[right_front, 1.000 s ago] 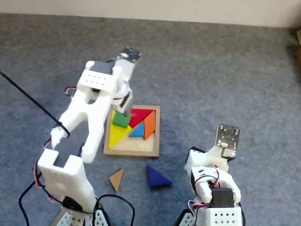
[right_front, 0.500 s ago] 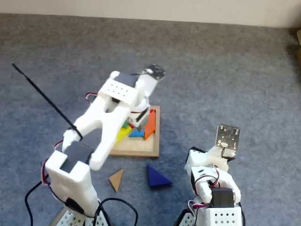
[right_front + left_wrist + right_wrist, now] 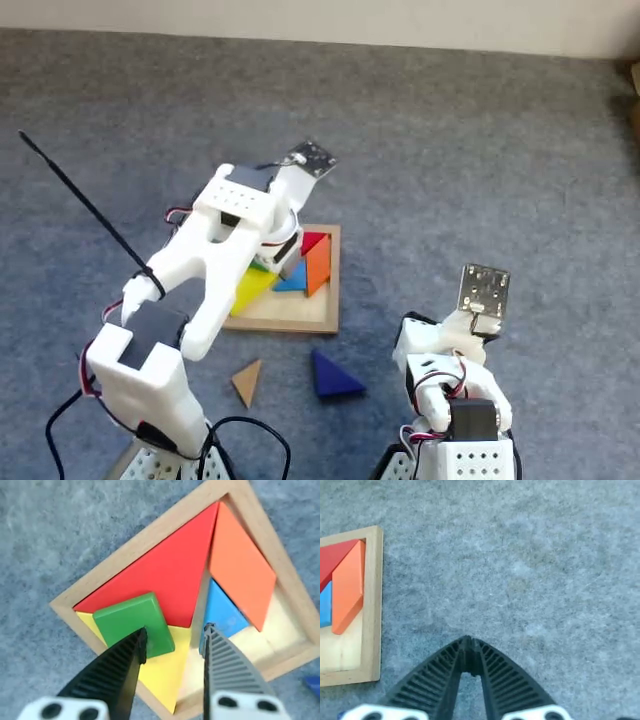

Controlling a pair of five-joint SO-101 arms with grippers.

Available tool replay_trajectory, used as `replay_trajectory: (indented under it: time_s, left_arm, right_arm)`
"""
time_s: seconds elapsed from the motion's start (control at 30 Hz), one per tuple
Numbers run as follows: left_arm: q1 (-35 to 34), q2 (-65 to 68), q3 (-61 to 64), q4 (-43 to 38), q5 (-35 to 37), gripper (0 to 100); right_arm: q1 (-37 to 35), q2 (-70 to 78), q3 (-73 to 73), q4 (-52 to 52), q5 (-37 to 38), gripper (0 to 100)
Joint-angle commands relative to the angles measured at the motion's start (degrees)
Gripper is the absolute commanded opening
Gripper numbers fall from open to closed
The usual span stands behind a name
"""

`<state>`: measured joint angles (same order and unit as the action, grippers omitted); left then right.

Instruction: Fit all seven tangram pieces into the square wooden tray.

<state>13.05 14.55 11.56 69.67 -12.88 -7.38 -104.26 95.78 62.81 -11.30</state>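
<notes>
Left arm over the tray, two pieces outside.
My left gripper [image 3: 175, 632] hangs open above the square wooden tray [image 3: 140, 550], where the green square [image 3: 132, 622] overlaps the red triangle [image 3: 170, 575]. My right gripper [image 3: 468, 650] is closed over carpet.

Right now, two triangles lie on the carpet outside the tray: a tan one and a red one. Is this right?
Not quite: the second one is a dark blue triangle, not a red one. The high view shows it beside the tan triangle on the carpet, outside the tray.
</notes>
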Motion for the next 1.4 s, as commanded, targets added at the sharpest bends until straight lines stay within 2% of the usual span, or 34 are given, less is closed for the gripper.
replay_trajectory:
  time_s: [0.0,0.4,0.67,0.8,1.1,1.2,1.27,1.37]
  left_arm:
    - [-0.5,-2.7,1.1,-0.3,-1.8,18]
    - [1.8,-2.9,1.2,-0.5,-3.8,18]
    - [2.3,-2.9,-4.2,-0.3,-3.2,18]
    - [3.6,-2.9,-5.7,-0.2,0.4,18]
    - [5.1,-2.2,-5.3,-0.8,0.2,18]
    - [4.4,-2.2,-3.6,-3.5,0.2,19]
    - [4.7,-2.3,-1.0,-6.1,-0.5,19]
    - [5.8,-2.7,2.2,-7.8,-5.3,18]
  right_arm:
    - [0.7,-1.2,6.9,-0.9,0.8,0.9]
    - [0.7,-1.2,6.9,-0.9,0.8,0.9]
    - [0.7,-1.2,6.9,-0.9,0.8,0.9]
    - [0.7,-1.2,6.9,-0.9,0.8,0.9]
    - [0.7,-1.2,6.9,-0.9,0.8,0.9]
    - [0.7,-1.2,6.9,-0.9,0.8,0.9]
    - [0.7,-1.2,6.9,-0.9,0.8,0.9]
    - [0.7,-1.2,6.9,-0.9,0.8,0.9]
